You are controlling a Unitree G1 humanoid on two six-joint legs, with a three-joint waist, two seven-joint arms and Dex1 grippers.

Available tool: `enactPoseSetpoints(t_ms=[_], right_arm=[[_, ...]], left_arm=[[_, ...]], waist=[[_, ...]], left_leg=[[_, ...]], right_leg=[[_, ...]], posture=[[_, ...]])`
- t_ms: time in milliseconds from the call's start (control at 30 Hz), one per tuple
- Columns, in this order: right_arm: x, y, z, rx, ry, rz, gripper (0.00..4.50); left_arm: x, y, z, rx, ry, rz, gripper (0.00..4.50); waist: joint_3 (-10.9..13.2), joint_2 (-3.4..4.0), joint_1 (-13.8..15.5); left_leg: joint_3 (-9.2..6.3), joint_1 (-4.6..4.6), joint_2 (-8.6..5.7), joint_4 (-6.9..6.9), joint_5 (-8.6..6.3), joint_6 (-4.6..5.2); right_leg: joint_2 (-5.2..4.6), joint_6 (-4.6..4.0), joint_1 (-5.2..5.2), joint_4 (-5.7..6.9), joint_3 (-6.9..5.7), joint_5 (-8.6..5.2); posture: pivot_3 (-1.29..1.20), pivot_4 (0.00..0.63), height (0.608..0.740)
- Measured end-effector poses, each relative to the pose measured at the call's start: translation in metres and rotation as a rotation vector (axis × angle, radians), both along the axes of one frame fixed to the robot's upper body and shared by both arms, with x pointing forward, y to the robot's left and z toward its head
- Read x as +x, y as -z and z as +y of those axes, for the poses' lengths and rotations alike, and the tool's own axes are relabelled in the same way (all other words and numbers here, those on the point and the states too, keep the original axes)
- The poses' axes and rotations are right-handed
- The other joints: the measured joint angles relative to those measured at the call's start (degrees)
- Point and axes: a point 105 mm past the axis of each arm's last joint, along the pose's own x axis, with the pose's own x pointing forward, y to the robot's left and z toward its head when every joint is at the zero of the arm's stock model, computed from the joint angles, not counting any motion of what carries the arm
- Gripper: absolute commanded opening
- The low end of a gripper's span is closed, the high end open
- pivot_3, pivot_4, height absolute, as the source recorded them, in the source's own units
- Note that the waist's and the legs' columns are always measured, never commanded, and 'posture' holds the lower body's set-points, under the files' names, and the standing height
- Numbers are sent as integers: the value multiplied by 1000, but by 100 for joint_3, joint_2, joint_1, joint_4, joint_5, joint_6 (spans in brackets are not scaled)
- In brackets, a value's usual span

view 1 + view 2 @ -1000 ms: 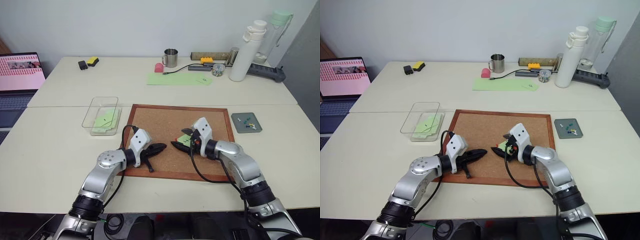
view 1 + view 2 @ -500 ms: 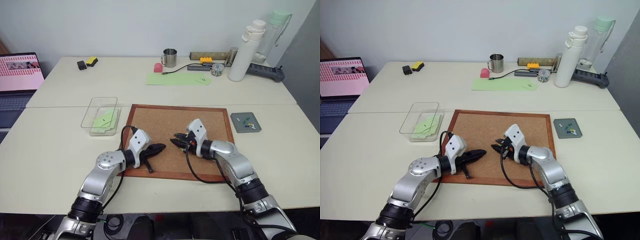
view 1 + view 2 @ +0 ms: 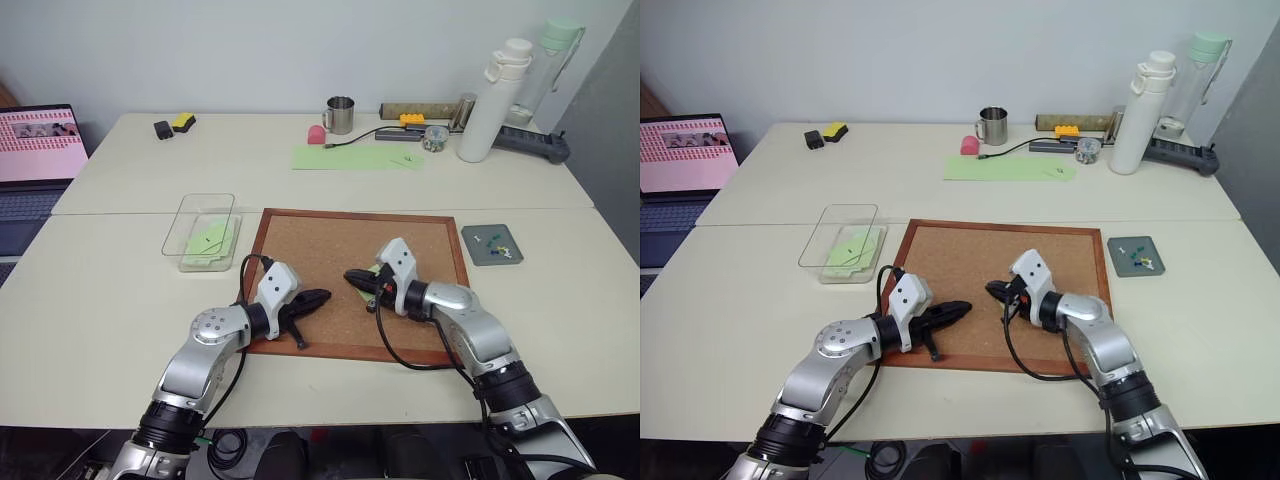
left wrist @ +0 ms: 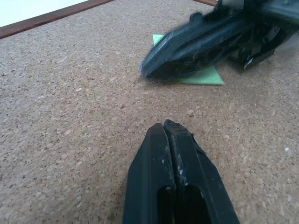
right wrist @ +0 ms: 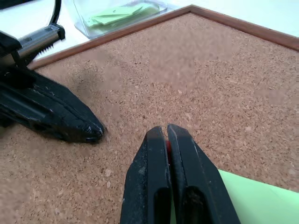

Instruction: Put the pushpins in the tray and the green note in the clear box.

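Wood-framed corkboard (image 3: pixel 330 250), cream tables (image 3: pixel 110 290), pale wall (image 3: pixel 250 50)

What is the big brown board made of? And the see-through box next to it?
The board looks like cork: speckled, crumbly brown, matte, with a reddish frame that seems to be wood. The clear box looks like glossy plastic: you can see green paper through its walls.
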Motion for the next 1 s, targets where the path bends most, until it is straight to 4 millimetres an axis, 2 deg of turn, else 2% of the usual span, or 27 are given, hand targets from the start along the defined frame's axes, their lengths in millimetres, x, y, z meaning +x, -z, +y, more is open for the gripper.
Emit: enactPoseSetpoints(t_ms=[67,167,433,600,867,1000], right_arm=[[0,-25,-4,36,1,-67,41],[-1,-43,-11,31,13,-128,41],[7,-47,-25,11,94,-154,0],[10,-58,-28,-3,116,-203,0],[8,-64,-27,-13,123,-246,0],[5,-69,-23,-8,111,-269,0]], left_arm=[[0,0,0,0,-1,1,0],[0,0,0,0,2,-1,0],[4,-10,-3,-161,-22,93,1426],[2,-49,-13,-336,37,145,2428],[5,-58,-23,-460,29,236,4034],[12,-71,-32,-532,18,261,4034]], waist=[[0,0,-1],[-1,-1,0],[5,-9,9],[16,-19,2],[18,-22,8],[18,-23,10]], left_leg=[[-1,2,0,0,0,0],[-1,2,0,0,0,0],[-1,-4,-1,3,0,0],[-6,-7,1,3,0,0],[-7,-8,1,4,0,-1],[-7,-8,0,4,1,-1]], right_leg=[[0,0,1,0,-1,0],[0,0,1,0,-3,0],[-1,0,0,1,-3,0],[0,0,-3,4,-7,0],[-1,0,-3,3,-9,0],[-1,0,-3,3,-9,0]], posture=[[0,150,740],[0,150,740],[0,150,740],[0,150,740],[0,150,740],[0,150,740]])
